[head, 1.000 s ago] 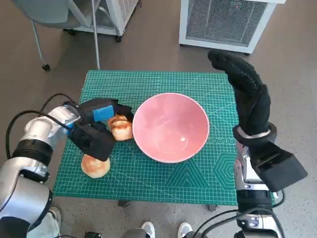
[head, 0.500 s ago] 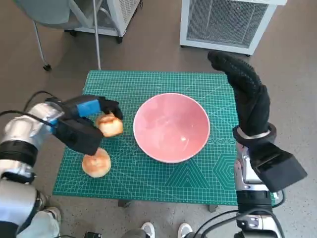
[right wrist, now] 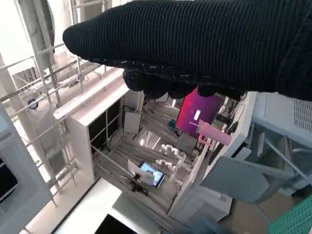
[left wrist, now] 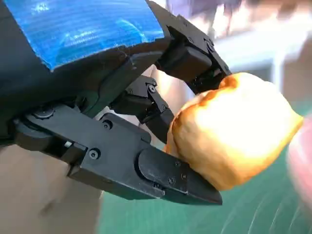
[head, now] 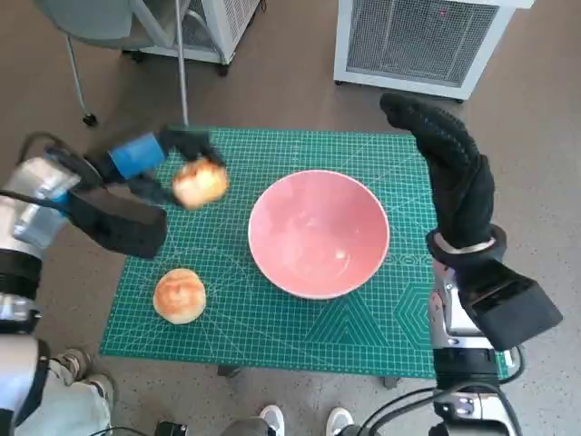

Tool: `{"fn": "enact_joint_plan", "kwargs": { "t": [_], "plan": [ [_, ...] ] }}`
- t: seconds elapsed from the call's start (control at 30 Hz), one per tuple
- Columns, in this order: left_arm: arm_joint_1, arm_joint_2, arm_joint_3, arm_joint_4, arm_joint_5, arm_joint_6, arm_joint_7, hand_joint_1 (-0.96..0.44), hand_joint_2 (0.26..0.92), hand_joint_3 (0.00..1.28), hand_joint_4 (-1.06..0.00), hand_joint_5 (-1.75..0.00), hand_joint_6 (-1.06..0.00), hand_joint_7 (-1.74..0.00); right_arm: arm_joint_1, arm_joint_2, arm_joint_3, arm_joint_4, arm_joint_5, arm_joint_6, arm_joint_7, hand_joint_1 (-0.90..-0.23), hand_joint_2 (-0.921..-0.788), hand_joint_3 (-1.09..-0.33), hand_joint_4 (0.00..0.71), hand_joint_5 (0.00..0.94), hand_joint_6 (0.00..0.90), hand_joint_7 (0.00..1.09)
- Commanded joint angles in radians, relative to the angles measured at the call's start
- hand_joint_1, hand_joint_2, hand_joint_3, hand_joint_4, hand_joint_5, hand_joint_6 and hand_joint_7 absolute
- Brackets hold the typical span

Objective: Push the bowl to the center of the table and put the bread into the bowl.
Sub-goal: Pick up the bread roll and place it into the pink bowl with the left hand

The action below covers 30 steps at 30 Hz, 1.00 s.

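A pink bowl (head: 319, 232) sits near the middle of the green cutting mat (head: 300, 336). My left hand (head: 145, 177) holds a golden bread roll (head: 200, 184) lifted above the mat's left part, left of the bowl; the left wrist view shows the roll (left wrist: 234, 129) pinched between black fingers (left wrist: 161, 170). A second roll (head: 179, 294) lies on the mat near its front left corner. My right hand (head: 449, 173), in its black glove (right wrist: 195, 44), is raised upright beside the bowl's right side, holding nothing, fingers stretched out.
A white grilled unit (head: 413, 41) stands on the floor behind the table. A chair leg and a thin pole (head: 180, 68) stand at the back left. Shoes (head: 304, 422) show at the table's front edge.
My left hand has lifted one bread roll off the mat and carried it up and away from me. The second roll, bowl and right hand have stayed put.
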Motion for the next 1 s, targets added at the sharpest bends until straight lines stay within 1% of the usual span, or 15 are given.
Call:
{"fn": "enact_joint_plan", "kwargs": {
  "t": [0.03,0.23,0.33,0.47,0.6,0.83,1.0],
  "plan": [
    [0.040,-0.032,0.025,-0.133,-0.033,-0.029,0.003,0.00,0.920,0.06,-0.70,-1.11,-0.64,-1.19,0.013,-0.004,-0.004,0.008,0.018,0.010,0.012,-0.664,-0.921,-0.847,0.261,0.000,-0.001,0.66],
    [0.057,-0.093,0.021,-0.243,-0.043,-0.051,-0.016,0.00,0.920,0.06,-0.70,-1.09,-0.65,-1.21,0.012,-0.003,-0.005,0.010,0.016,0.009,0.011,-0.664,-0.921,-0.846,0.261,0.000,-0.001,0.66],
    [0.057,-0.128,0.008,-0.271,-0.024,-0.059,-0.016,0.00,0.920,0.07,-0.67,-1.09,-0.65,-1.23,0.013,-0.004,-0.005,0.010,0.015,0.008,0.011,-0.660,-0.921,-0.847,0.261,0.000,-0.001,0.66],
    [0.049,-0.182,-0.020,-0.239,0.015,-0.095,0.015,0.00,0.920,0.07,-0.67,-1.10,-0.65,-1.23,0.013,-0.005,-0.004,0.007,0.017,0.012,0.013,-0.661,-0.921,-0.848,0.261,0.000,-0.001,0.66],
    [0.026,-0.226,-0.063,-0.202,0.092,-0.105,0.050,0.00,0.920,0.07,-0.67,-1.10,-0.65,-1.23,0.017,-0.008,-0.006,0.002,0.023,0.015,0.017,-0.665,-0.921,-0.847,0.261,0.000,-0.001,0.66],
    [-0.009,-0.279,-0.128,-0.138,0.199,-0.080,0.076,0.00,0.920,0.07,-0.69,-1.10,-0.63,-1.22,0.029,-0.011,-0.006,-0.019,0.024,0.024,0.017,-0.666,-0.921,-0.844,0.260,0.000,-0.001,0.66],
    [-0.018,-0.301,-0.154,-0.100,0.239,-0.065,0.089,0.00,0.920,0.07,-0.70,-1.12,-0.61,-1.22,0.036,-0.013,-0.006,-0.032,0.025,0.032,0.015,-0.669,-0.921,-0.843,0.260,0.000,-0.001,0.66]
  ]
}}
